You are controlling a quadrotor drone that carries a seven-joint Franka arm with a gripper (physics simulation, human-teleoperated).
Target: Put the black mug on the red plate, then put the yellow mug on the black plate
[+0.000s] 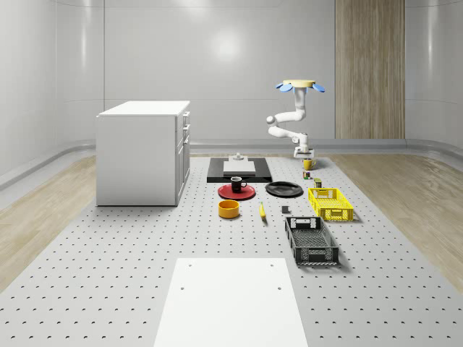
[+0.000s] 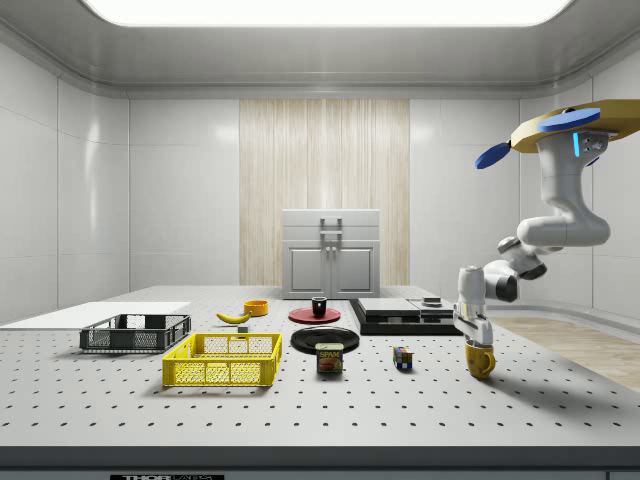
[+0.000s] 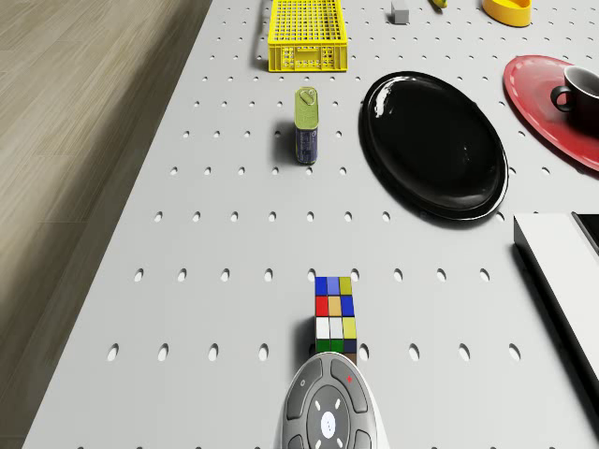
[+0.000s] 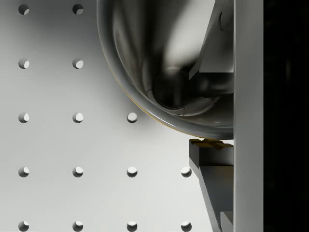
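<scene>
The black mug [image 1: 237,184] [image 2: 319,307] [image 3: 585,94] stands upright on the red plate [image 1: 224,192] [image 2: 303,316] [image 3: 547,89]. Beside it lies the bare black plate [image 1: 283,189] [image 2: 325,340] [image 3: 435,145]. The drone [image 1: 298,85] [image 2: 560,125] hovers over the table's back, at the whole-scene view's right. Its arm reaches down, and the gripper [image 1: 303,154] [image 2: 473,338] [image 4: 203,130] is open around the rim of the upright yellow mug [image 1: 308,165] [image 2: 481,362] [image 4: 145,53], one finger inside and one outside. Whether the mug touches the table I cannot tell.
A Rubik's cube [image 3: 334,313] [image 2: 403,357] stands between the yellow mug and the black plate, and a tin can beside the plate. A yellow basket [image 1: 330,203], black basket [image 1: 311,241], yellow bowl [image 1: 229,209], banana [image 1: 262,211], dark platform [image 1: 239,169] and white cabinet [image 1: 145,152] share the table.
</scene>
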